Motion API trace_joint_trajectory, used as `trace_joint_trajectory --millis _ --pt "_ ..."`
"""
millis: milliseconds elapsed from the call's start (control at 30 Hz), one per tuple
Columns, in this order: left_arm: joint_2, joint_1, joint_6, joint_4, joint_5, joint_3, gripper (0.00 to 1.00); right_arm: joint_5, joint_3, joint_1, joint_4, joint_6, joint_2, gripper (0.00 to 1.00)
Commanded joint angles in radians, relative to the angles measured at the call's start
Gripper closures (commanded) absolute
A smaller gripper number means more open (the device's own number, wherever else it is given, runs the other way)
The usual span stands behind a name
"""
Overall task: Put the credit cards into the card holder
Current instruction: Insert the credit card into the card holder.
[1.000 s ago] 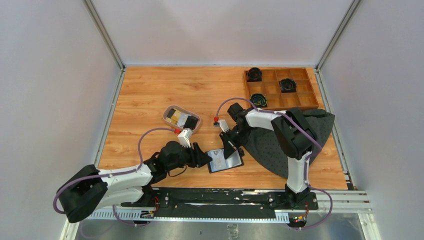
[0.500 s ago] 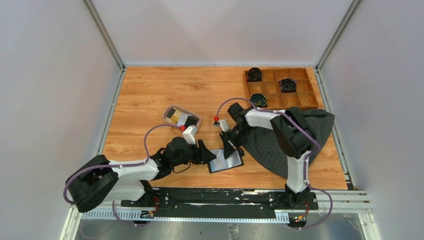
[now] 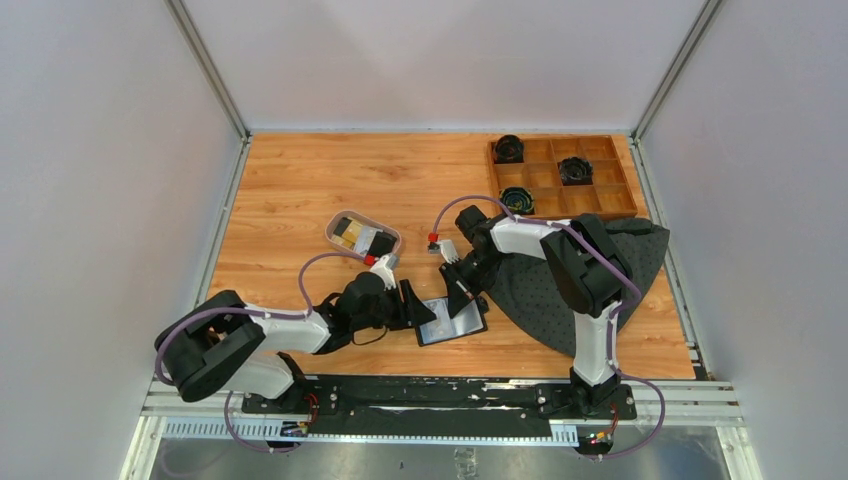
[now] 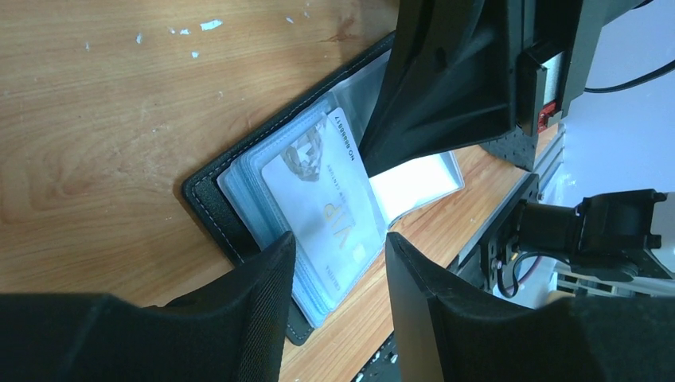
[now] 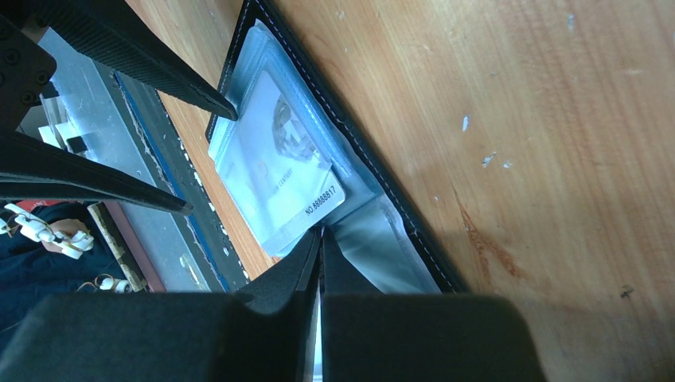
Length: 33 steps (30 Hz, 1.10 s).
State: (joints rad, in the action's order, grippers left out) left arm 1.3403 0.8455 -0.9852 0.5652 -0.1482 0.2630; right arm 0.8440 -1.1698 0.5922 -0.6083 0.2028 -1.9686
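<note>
Near the front edge of the surface (image 3: 300,180), the card holder (image 3: 455,322) lies open with its clear sleeves up; a white card (image 4: 322,208) sits in the top sleeve; the left pincer (image 3: 420,306) stands part-open, one finger on each side of that card's near end, and contact cannot be told; the right pincer (image 3: 463,297) is closed, its tips against the sleeves beside the card; further back, more credit cards (image 3: 352,233) rest in the oval tray (image 3: 340,219).
</note>
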Motion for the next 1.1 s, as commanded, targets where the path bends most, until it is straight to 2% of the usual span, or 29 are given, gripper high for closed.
trace_joint_trajectory --millis 0,367,567,800,933,1067 --pt "0.02 -0.003 -0.029 0.022 -0.003 0.016 0.52 -0.082 -0.004 -0.014 -0.009 0.023 -0.044 0.97" --pt "0.05 -0.003 -0.033 0.023 -0.026 0.03 0.47 -0.064 -0.009 -0.014 -0.017 0.03 -0.042 0.95" --pt "0.026 -0.003 -0.002 0.022 -0.027 0.027 0.46 -0.062 -0.017 -0.033 -0.033 0.059 0.004 0.87" --pt "-0.126 -0.014 0.101 0.019 -0.037 0.003 0.46 -0.06 -0.013 -0.056 -0.052 0.123 0.111 0.7" --pt "-0.235 -0.054 0.17 -0.005 -0.053 -0.017 0.46 -0.025 -0.017 -0.057 -0.084 0.205 0.16 0.69" --pt "-0.372 -0.097 0.286 -0.111 -0.035 -0.016 0.43 0.008 -0.034 -0.054 -0.115 0.294 0.256 0.69"
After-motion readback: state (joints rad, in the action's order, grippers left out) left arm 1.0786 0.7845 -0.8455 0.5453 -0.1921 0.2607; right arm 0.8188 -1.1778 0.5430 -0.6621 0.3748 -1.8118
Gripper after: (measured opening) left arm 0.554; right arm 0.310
